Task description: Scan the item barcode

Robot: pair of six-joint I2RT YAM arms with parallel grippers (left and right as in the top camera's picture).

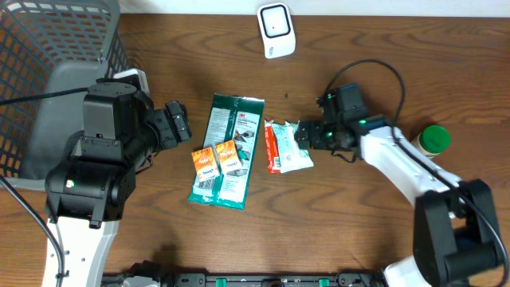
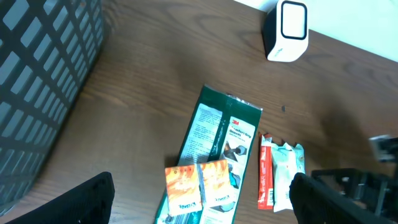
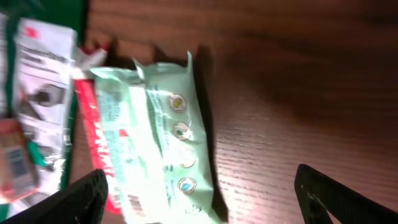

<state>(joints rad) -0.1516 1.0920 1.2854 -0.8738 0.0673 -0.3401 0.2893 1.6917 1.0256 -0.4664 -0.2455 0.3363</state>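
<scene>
Item: pale green pouch [image 3: 155, 124] is lying ungrasped beneath the right gripper [image 1: 303, 135], whose jaws are hanging spread (grasp, lift and pass before the white scanner [image 1: 276, 30], well beyond it, judged outstanding).

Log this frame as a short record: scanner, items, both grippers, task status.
scanner: white, at the top of the overhead view, untouched
items: green packet with two orange sachets on it; pale wipes pack beside a red packet
left gripper: open, empty, beside the green packet
right gripper: open, at the wipes pack, not closed on it
status: nothing lifted yet
</scene>
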